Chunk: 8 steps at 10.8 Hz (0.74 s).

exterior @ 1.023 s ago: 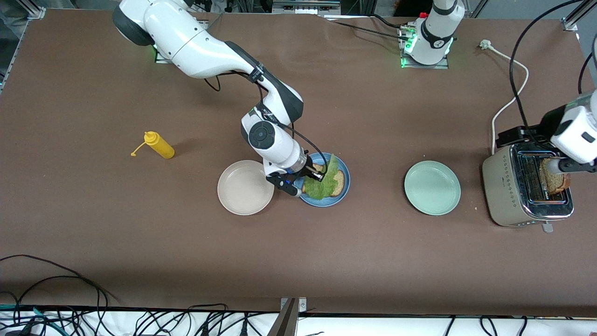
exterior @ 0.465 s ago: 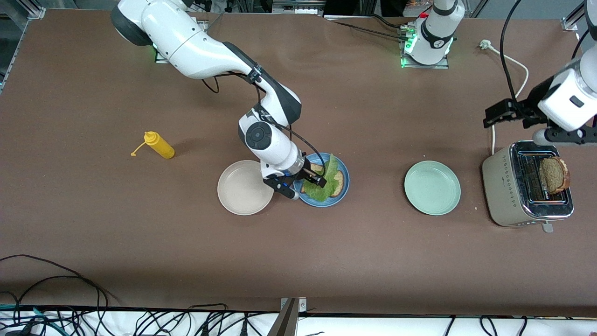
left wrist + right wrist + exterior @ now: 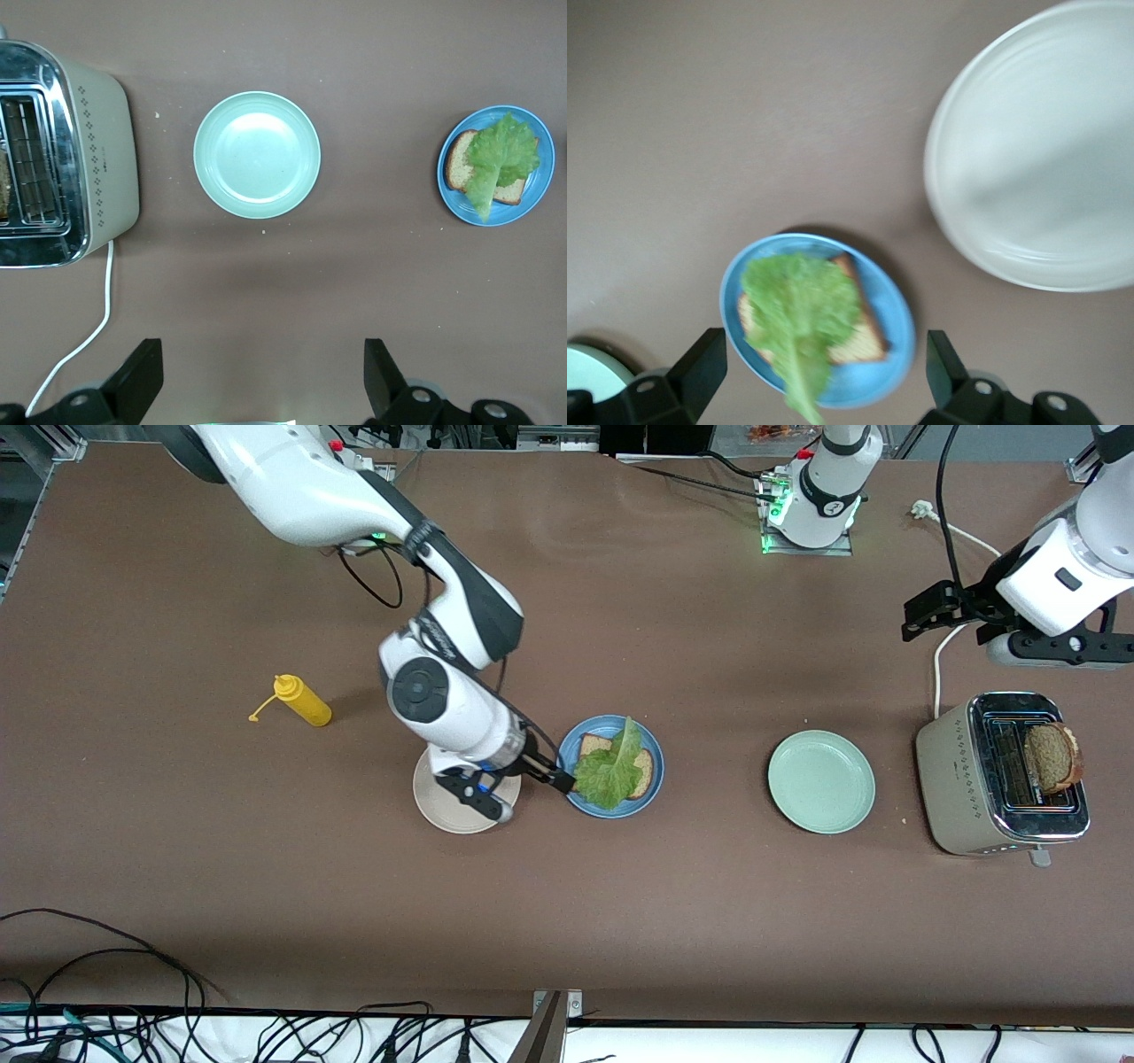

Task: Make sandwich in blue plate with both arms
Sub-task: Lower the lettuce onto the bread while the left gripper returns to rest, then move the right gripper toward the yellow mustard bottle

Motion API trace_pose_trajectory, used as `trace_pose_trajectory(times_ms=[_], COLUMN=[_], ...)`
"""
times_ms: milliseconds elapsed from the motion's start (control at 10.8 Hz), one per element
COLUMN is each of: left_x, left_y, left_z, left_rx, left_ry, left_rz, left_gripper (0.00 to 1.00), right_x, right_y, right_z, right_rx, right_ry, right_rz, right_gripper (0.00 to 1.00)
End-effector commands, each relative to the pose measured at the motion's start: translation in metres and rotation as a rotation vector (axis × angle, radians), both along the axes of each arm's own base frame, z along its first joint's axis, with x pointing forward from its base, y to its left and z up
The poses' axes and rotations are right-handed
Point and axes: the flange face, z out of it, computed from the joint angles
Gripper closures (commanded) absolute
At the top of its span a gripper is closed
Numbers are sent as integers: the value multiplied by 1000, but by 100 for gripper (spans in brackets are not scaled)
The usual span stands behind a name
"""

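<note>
Both fingers (image 3: 700, 367) are high above the left edge of the lettuce-topped bread's plate, apart.

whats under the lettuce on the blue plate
One slice of brown bread lies under the lettuce leaf on the blue plate. The leaf covers most of it, so only the slice's corners and edges show; anything between them is hidden.
</note>
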Motion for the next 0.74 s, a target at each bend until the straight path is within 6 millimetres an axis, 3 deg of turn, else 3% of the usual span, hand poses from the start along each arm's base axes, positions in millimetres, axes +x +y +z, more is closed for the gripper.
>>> trace_pose_trajectory(times_ms=[0, 372, 651], left_x=[4, 5, 5], left_y=[-3, 1, 3], left_z=[0, 4, 4], left_rx=[8, 7, 7], left_ry=[-13, -20, -19], left_rz=[-9, -5, -2], left_gripper=[0, 0, 0], right_x=[0, 3, 2], right_y=[-71, -204, -304], right_z=[78, 149, 179], right_rx=[-61, -108, -86], right_ry=[59, 122, 127], right_rz=[152, 410, 589], right_gripper=[0, 0, 0])
